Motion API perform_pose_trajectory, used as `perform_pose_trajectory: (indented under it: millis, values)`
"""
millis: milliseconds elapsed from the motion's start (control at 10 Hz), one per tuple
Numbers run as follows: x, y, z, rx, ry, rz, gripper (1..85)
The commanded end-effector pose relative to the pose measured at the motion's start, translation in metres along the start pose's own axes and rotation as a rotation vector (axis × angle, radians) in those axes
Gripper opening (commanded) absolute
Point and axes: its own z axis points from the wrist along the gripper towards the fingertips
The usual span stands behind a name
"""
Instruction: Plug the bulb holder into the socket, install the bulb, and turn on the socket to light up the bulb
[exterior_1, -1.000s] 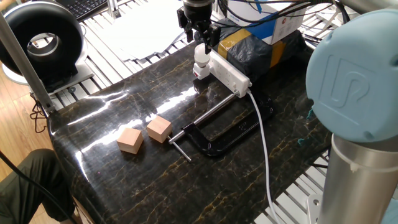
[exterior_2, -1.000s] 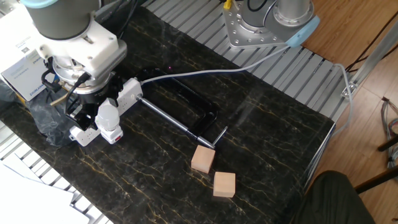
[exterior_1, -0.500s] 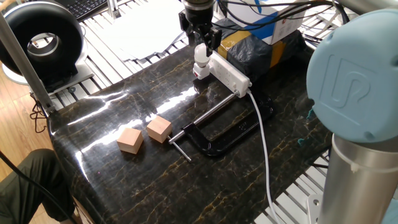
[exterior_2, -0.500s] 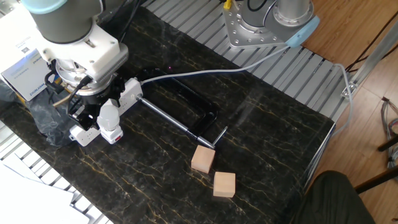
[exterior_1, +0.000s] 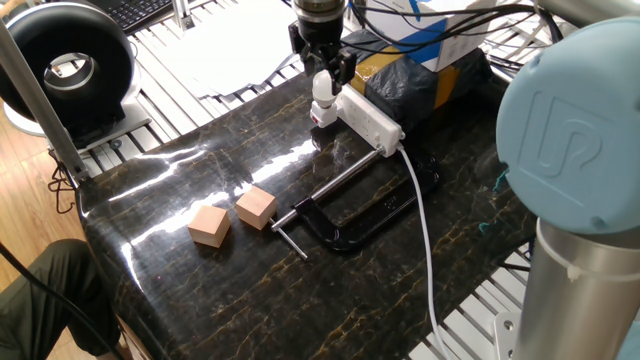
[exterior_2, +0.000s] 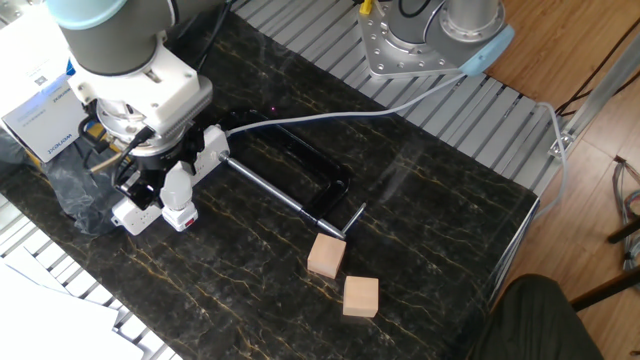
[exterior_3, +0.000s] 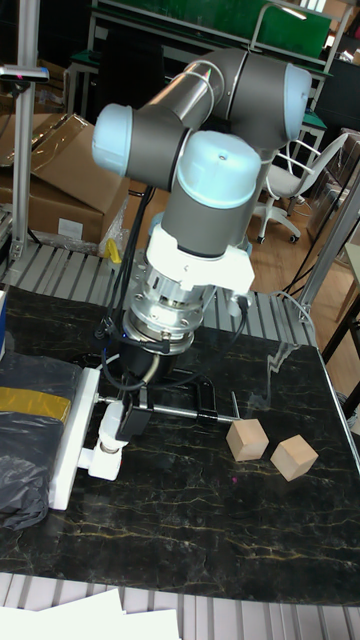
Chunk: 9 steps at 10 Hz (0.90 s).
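the gripper (exterior_2: 160, 180) sits over the bulb (exterior_2: 176, 184), fingers apparently closed around it, though contact is hard to confirm. the bulb stands in the holder (exterior_2: 181, 215) at the socket's (exterior_2: 200, 150) far-left end. a tilted twist could cross-thread or unseat the holder.

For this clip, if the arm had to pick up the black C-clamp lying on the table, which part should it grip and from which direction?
Probably the C-clamp's long silver screw rod, taken from straight above with the fingers across it. The clamp lies flat on the table, and the rod is thin, straight and exposed, with open space on both sides. The black frame is broader and lies close to the socket's white cable.
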Motion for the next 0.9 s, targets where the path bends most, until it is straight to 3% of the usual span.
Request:
perform_pose_trajectory:
  millis: [0, 800]
  values:
    - [-0.0019, -0.002, 0.0001, 0.009, -0.006, 0.016, 61.0]
    - [-0.0037, 0.003, -0.0014, 0.013, 0.007, 0.031, 60.7]
